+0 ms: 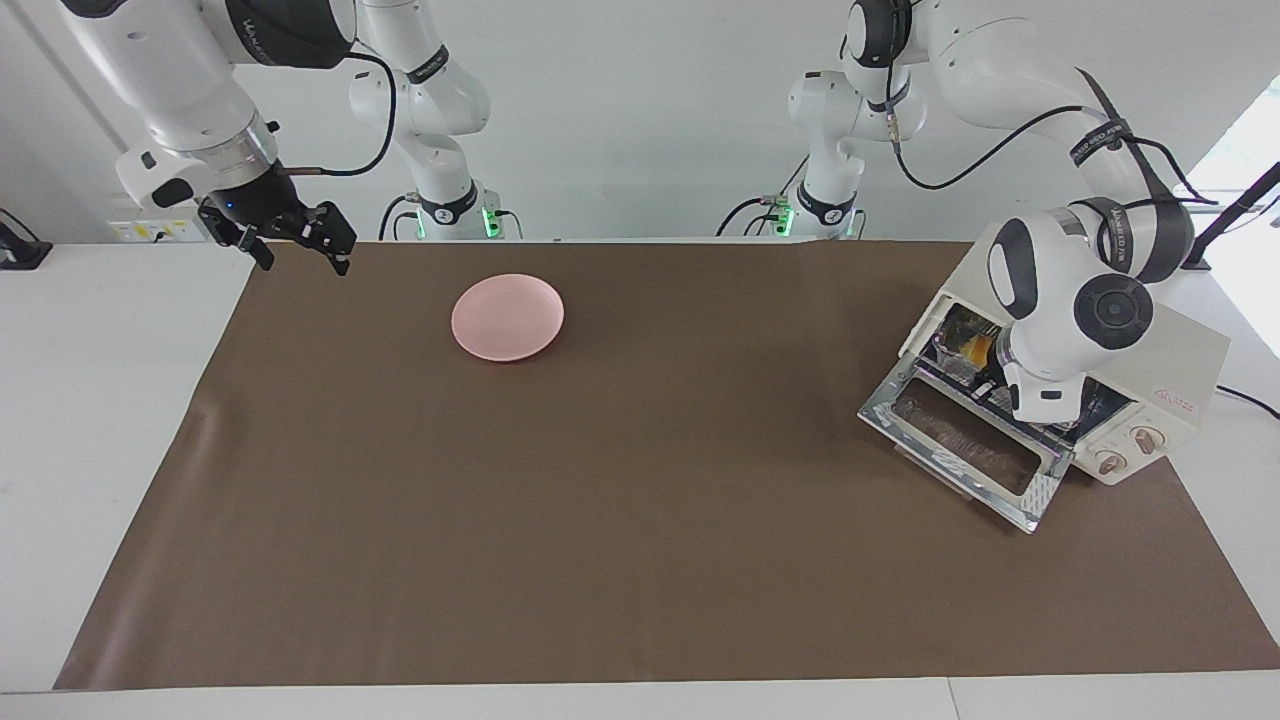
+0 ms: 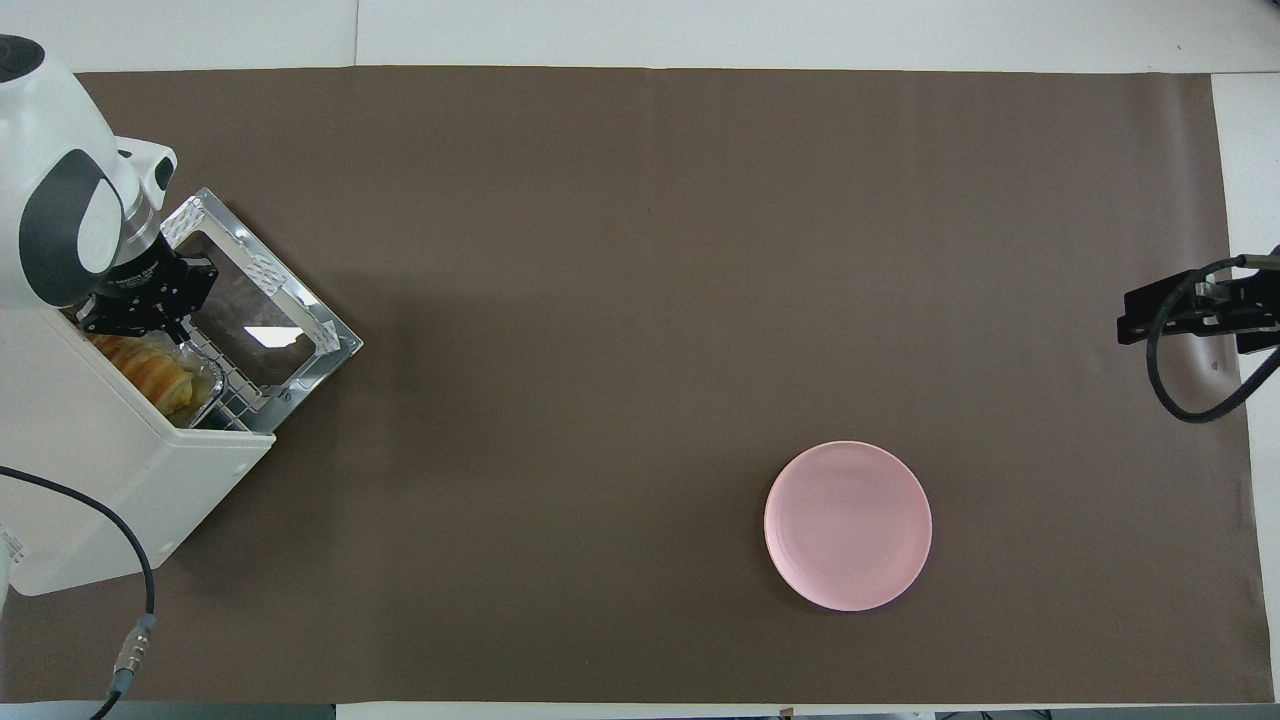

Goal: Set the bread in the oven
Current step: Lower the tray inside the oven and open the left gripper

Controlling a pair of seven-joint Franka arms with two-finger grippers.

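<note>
The cream-white oven (image 1: pixel 1185 365) stands at the left arm's end of the table, its glass door (image 1: pixel 960 440) dropped open. The golden bread (image 2: pixel 150 365) lies inside on a crinkled foil tray (image 2: pixel 205 385) on the wire rack; a bit of it shows in the facing view (image 1: pixel 976 347). My left gripper (image 2: pixel 150 320) is at the oven's mouth, just over the bread, and the wrist hides it in the facing view. My right gripper (image 1: pixel 303 262) is open and empty, raised over the table's edge at the right arm's end.
A round pink plate (image 1: pixel 507 317) lies bare on the brown mat (image 1: pixel 640 520), toward the right arm's end and near the robots. The oven's cable (image 2: pixel 140 590) trails off toward the left arm's end of the table. The open door juts out over the mat.
</note>
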